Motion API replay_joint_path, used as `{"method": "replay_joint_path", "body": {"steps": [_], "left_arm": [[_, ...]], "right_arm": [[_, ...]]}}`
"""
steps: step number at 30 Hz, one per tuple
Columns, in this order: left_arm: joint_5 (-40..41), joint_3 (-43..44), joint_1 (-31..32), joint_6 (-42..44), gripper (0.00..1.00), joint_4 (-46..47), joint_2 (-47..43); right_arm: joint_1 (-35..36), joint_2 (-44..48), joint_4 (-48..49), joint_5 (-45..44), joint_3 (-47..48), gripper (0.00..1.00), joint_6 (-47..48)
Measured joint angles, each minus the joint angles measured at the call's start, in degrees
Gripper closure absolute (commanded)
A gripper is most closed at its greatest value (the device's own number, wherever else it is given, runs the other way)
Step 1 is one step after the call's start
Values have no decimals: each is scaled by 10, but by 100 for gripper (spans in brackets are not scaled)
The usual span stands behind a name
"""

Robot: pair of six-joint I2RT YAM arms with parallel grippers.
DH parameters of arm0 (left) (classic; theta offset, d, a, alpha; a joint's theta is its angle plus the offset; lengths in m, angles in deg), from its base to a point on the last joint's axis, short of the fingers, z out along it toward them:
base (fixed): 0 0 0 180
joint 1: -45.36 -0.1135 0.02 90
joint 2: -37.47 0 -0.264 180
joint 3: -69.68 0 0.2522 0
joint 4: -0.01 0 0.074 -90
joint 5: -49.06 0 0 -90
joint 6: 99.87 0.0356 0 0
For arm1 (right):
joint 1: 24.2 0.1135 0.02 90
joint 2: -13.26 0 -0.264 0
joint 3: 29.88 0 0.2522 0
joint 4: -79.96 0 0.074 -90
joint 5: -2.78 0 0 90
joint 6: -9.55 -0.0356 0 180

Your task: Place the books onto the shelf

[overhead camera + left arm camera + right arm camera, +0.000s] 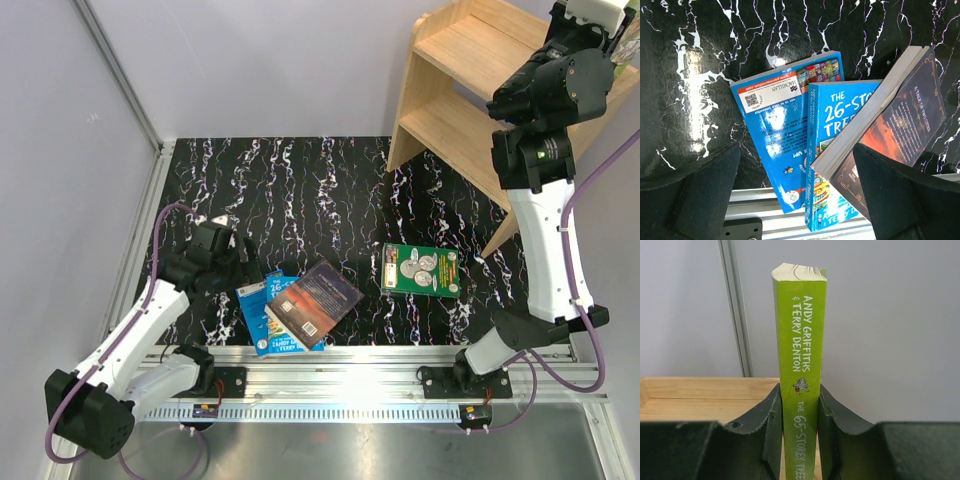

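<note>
Fingers of the right gripper (799, 396) are part-closed, and I see them clamped on the lower spine of the lime green book (800, 330), one pad on each cover. The book stands upright with its spine facing my wrist camera and its page edge at the top. Behind the fingers lies a pale wooden board of the shelf (700, 395). I cannot tell whether the book's lower end touches that wood, because the fingers hide it. From above, the right arm reaches up to the shelf's top tier at the far right corner.

On my left side, the left gripper (796, 150) is spread wide and holds nothing, hanging over a loose pile near the front rail. A blue book (775, 130) lies back cover up. A second blue book (832, 125) overlaps its right edge, and the dark brown-red book (905, 125) rests tilted on that one. The dark green book (420, 268) lies flat on the black marbled table (300, 180), well apart from the pile and nearer the shelf.
</note>
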Motion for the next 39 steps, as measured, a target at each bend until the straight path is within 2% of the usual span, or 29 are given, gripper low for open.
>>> {"method": "replay_joint_path", "body": {"steps": [15,25,32,39], "left_arm": [[0,0,13,0,1,-2,-14],[3,0,13,-1,1,-3,-14],[9,0,13,-3,1,-5,-15],[12,4,13,-7,1,-15,10]], "right_arm": [[-82,-70,-104,33,-38,100,-66],[-97,-77,-179,155,-56,100,-146],[-101,-40,-190,248,-102,100,-153],[-98,-42,-173,265,-123,100,-113]]}}
